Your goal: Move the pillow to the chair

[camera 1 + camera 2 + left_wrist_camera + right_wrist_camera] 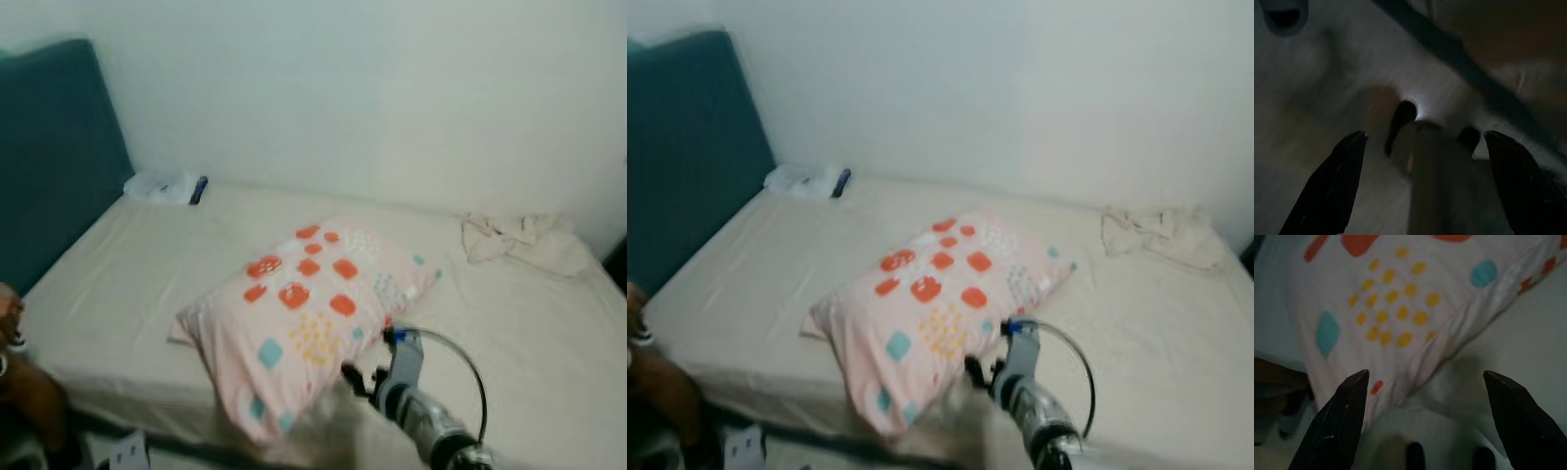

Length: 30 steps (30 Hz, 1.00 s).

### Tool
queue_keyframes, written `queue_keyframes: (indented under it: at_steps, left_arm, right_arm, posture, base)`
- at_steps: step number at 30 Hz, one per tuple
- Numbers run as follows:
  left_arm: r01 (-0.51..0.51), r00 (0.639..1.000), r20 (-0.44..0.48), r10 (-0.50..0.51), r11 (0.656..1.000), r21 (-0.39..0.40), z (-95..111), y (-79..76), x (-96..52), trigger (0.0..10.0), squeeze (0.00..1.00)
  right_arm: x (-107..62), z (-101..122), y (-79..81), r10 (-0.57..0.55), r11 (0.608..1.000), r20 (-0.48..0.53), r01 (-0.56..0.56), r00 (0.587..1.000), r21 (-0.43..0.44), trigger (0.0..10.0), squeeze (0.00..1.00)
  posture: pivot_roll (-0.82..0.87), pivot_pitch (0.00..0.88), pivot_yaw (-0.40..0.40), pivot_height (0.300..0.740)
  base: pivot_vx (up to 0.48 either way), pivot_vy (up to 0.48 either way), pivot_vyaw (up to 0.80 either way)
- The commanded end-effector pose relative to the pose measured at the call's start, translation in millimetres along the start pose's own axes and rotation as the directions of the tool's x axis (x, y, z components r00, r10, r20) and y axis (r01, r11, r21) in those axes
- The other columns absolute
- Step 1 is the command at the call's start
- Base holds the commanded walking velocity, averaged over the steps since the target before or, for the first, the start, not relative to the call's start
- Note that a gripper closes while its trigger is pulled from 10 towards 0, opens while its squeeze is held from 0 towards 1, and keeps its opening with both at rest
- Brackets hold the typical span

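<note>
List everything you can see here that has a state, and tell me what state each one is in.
pillow: lying on the bed, near its front edge, not yet gripped
right gripper: open, fingers spread just short of the pillow's edge
left gripper: open, hanging idle in the dark
crumpled cloth: bunched up on the bed's far right
bed: covered by a cream sheet

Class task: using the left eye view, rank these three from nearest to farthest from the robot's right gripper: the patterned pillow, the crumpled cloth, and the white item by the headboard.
From the right gripper:
1. Patterned pillow, just ahead, at the bed's near edge.
2. Crumpled cloth, far right, near the wall.
3. White item, far left corner by the headboard.
</note>
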<state>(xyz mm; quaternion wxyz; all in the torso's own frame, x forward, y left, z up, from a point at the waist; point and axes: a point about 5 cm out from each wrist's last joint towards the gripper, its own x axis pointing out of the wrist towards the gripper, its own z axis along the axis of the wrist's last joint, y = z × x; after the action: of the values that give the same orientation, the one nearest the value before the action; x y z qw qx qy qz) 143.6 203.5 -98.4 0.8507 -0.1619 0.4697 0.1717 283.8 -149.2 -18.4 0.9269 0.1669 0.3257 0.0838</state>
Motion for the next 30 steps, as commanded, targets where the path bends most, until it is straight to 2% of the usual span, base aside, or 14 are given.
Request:
queue_keyframes:
  at_steps: [1, 5, 8, 13, 19, 22, 23, 28, 30]
  left_arm:
    - [0.014, 1.0, -0.011, -0.014, 0.999, 0.029, -2, -2.0, 0.0, 10.0, 0.0]
    - [0.03, 0.999, -0.028, -0.028, 0.998, 0.05, -6, -3.4, -0.5, 10.0, 0.0]
    - [0.042, 0.998, -0.049, -0.038, 0.996, 0.077, -9, -4.3, -1.0, 10.0, 0.0]
    - [0.018, 0.999, -0.045, -0.016, 0.999, 0.042, -11, -2.7, -1.5, 10.0, 0.0]
    - [0.018, 0.999, -0.048, -0.016, 0.999, 0.05, -12, -2.2, -1.6, 10.0, 0.0]
    - [0.018, 0.999, -0.049, -0.016, 0.999, 0.049, -12, -2.2, -1.6, 10.0, 0.0]
    - [0.017, 0.999, -0.051, -0.015, 0.999, 0.05, -13, -2.3, -1.7, 10.0, 0.0]
    - [0.013, 0.998, -0.055, -0.01, 0.999, 0.052, -14, -1.7, -2.0, 10.0, 0.0]
    - [0.007, 0.998, -0.059, -0.004, 0.999, 0.054, -16, -0.8, -2.4, 10.0, 0.0]
  right_arm:
    - [-0.7, -3, -0.8, -0.002, 1.0, -0.008, 0.002, 1.0, -0.002, 10.0, 0.0]
    - [-1.0, -4, -0.8, 0.001, 1.0, -0.011, -0.001, 1.0, -0.006, 10.0, 0.0]
    - [-1.3, -5, -1.6, 0.001, 1.0, -0.013, -0.001, 1.0, -0.009, 10.0, 0.0]
    - [-1.3, -3, -2.3, 0.0, 1.0, -0.008, 0.0, 1.0, -0.013, 10.0, 0.0]
    - [-0.3, 6, -2.2, 0.003, 1.0, 0.014, -0.002, 1.0, -0.016, 10.0, 0.0]
    - [1.5, 14, 0.6, 0.012, 1.0, 0.036, -0.011, 0.999, -0.016, 10.0, 0.0]
    - [3.7, 23, 5.5, 0.034, 0.999, 0.06, -0.033, 0.998, -0.02, 10.0, 0.0]
    - [6.6, 34, 13.2, 0.062, 0.997, 0.081, -0.058, 0.995, -0.048, 10.0, 0.0]
    - [8.9, 44, 22.9, 0.121, 0.992, 0.119, -0.116, 0.986, -0.051, 10.0, 0.0]
  posture:
    - [0.02, 0.0, -0.06, 0.74]
    - [0.02, 0.0, -0.06, 0.74]
    - [0.01, 0.0, -0.062, 0.74]
    - [0.01, 0.0, -0.063, 0.74]
    - [0.01, 0.0, -0.068, 0.74]
    - [0.01, 0.0, -0.07, 0.74]
    - [0.01, 0.0, -0.07, 0.74]
    - [0.01, 0.0, -0.07, 0.74]
    - [0.02, 0.0, -0.072, 0.74]
  base:
    - [0.0, 0.0, 0.0]
    - [0.0, 0.0, 0.0]
    - [0.0, -0.464, 0.0]
    - [0.0, -0.187, 0.0]
    - [0.0, 0.0, 0.0]
    - [0.0, 0.0, 0.0]
    - [0.0, 0.0, 0.0]
    - [0.0, 0.0, 0.0]
    - [0.0, 0.0, 0.0]
